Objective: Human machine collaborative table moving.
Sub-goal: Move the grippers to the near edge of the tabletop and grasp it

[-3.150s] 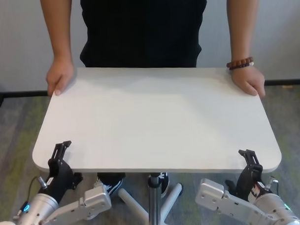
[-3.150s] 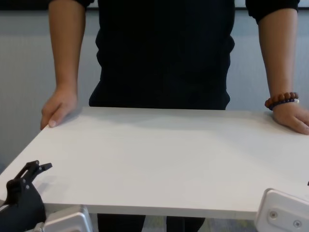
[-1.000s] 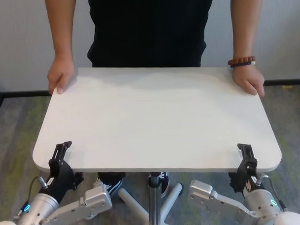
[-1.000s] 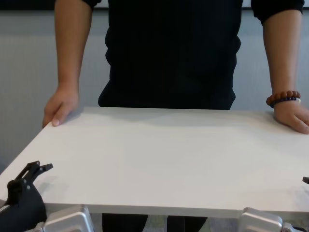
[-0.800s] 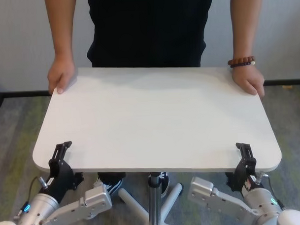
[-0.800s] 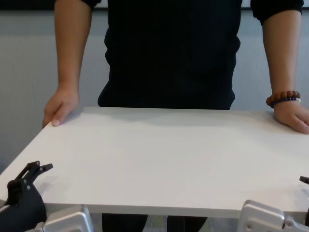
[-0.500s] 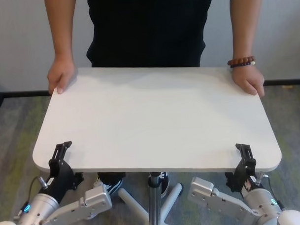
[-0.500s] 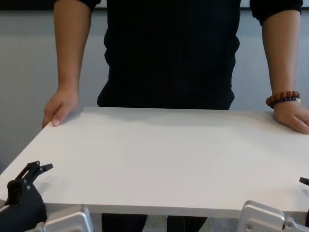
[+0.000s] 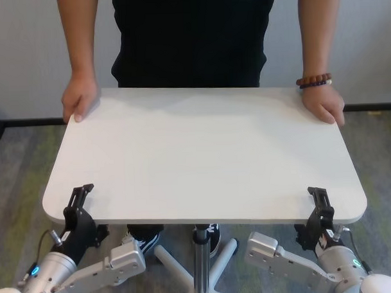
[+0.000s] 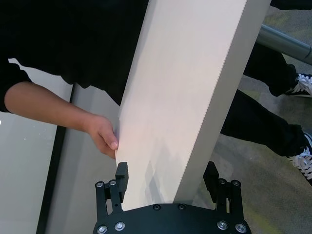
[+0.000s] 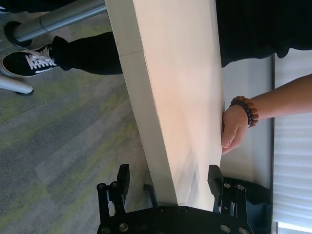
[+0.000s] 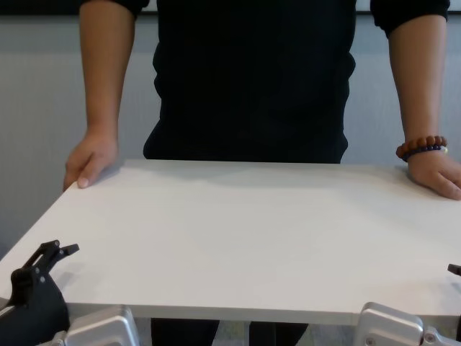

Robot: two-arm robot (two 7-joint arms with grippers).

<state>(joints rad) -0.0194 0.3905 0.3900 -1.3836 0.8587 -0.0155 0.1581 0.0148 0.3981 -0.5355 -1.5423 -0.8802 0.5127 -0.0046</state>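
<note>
The white table (image 9: 202, 153) stands on a silver pole (image 9: 199, 262) between me and the human (image 9: 192, 37). The human's hands rest on the two far corners, one (image 9: 78, 99) on the left and one with a bead bracelet (image 9: 313, 81) on the right. My left gripper (image 9: 80, 197) is open and straddles the near left edge, one finger above and one below, as the left wrist view (image 10: 166, 179) shows. My right gripper (image 9: 321, 201) is open and straddles the near right edge in the same way, as the right wrist view (image 11: 168, 179) shows.
The table's white star base (image 9: 174, 266) spreads on grey-green carpet under the top. The human's black shoes (image 9: 144, 241) are beside the pole. A pale wall with a dark skirting (image 9: 27, 121) runs behind the human.
My right gripper has moved up and slightly left onto the near right edge, now straddling it. The left gripper and the table have not visibly moved. The human shifted slightly.
</note>
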